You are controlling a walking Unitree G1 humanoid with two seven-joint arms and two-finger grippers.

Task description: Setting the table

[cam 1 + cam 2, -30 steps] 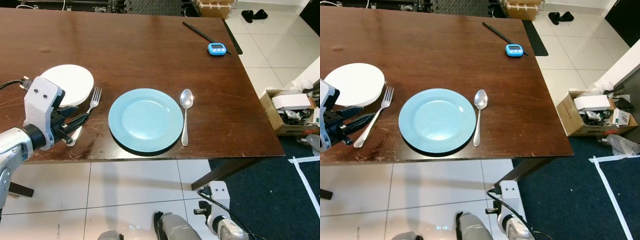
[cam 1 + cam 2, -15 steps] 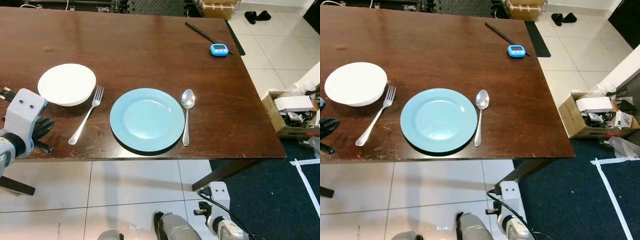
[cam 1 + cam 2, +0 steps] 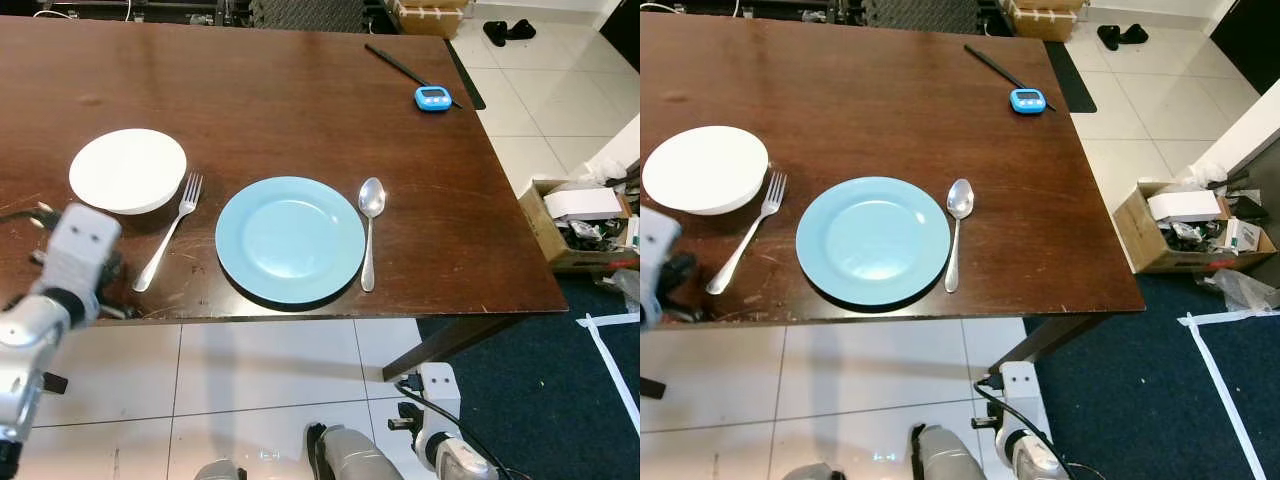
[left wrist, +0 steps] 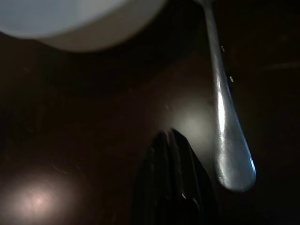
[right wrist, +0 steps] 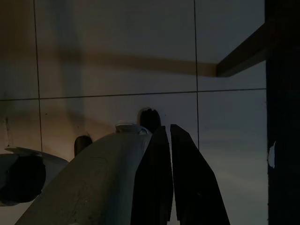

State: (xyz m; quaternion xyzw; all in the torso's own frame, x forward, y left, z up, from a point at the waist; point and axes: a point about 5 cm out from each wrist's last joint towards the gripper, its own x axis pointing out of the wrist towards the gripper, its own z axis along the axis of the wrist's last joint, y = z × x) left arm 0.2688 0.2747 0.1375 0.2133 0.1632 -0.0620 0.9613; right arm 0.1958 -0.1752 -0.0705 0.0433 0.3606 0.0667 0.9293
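blue plate (image 3: 290, 239) (bare) between fork (image 3: 167, 243) and spoon (image 3: 370, 228).

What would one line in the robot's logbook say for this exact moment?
task: setting table | blue plate centred | fork beside it, spoon on other side | white bowl beyond fork | left gripper shut, near fork handle | right gripper idle, shut

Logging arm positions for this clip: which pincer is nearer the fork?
Left. The left pincer sits at the table's near edge, just beside the fork's handle end. The right pincer hangs low beneath table height, pointing at the floor tiles.
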